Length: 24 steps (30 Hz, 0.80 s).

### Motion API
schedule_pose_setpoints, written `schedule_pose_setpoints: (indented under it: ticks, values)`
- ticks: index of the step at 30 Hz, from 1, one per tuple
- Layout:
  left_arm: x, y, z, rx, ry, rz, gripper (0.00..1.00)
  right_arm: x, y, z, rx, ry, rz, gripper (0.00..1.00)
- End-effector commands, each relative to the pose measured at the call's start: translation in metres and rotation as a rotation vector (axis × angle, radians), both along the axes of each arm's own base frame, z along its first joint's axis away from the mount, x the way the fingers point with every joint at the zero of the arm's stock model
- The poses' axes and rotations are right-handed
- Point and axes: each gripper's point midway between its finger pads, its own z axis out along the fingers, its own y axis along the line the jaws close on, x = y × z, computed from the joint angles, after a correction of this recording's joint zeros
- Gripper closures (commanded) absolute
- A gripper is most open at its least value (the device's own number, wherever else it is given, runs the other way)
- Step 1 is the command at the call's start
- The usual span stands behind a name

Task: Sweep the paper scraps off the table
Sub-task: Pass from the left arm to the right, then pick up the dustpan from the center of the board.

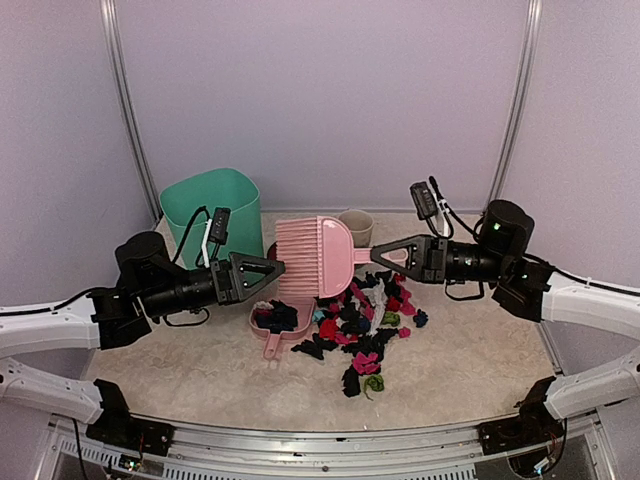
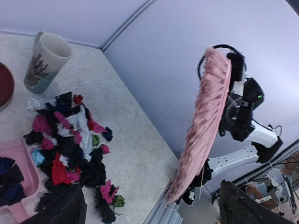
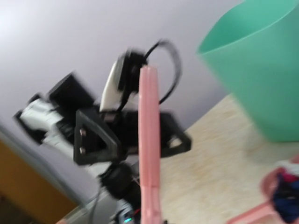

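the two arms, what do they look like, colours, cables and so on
Both match: the left arm and right arm have white links joined by chunky black round joints. The left gripper and right gripper are black with triangular open frames. Each wrist carries a small black camera with a looping black cable. A green light glows on the right.

Enclosed robot test cell, laboratory setting

The work surface is a beige, stone-mottled tabletop (image 1: 470, 370) fronted by a bare metal rail (image 1: 320, 440). It is closed in by plain pale lilac wall panels (image 1: 320, 90) joined with grey metal corner strips (image 1: 122, 110). A black-and-white left robot arm (image 1: 60, 335) and matching right robot arm (image 1: 590, 300) are mounted at the near edge, with loose black cabling (image 1: 448, 212) exposed. The left wrist view shows blurred equipment clutter (image 2: 280, 186) beyond the table edge
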Motion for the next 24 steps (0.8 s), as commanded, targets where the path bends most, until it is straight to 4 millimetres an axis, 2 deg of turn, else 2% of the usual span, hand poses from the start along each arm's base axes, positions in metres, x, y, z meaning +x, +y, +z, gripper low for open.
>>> schedule_pose_setpoints:
  ticks: [1,6,13,19,24]
  values:
    - [0.016,0.037,-0.062,0.290,0.107,0.302,0.05,0.021,-0.026,-0.017,-0.121,-0.029,-0.185,1.00]
    - [0.000,0.051,-0.098,0.460,0.135,0.440,0.05,0.029,-0.041,-0.029,-0.180,-0.025,-0.255,1.00]
    - [-0.011,0.057,-0.149,0.588,0.157,0.564,0.07,0.030,-0.040,-0.040,-0.218,-0.013,-0.245,1.00]
    - [-0.012,0.047,-0.187,0.727,0.102,0.595,0.07,0.030,-0.040,-0.046,-0.233,0.002,-0.245,1.00]
    - [-0.003,0.035,-0.209,0.821,0.072,0.590,0.08,0.029,-0.042,-0.046,-0.237,0.006,-0.247,1.00]
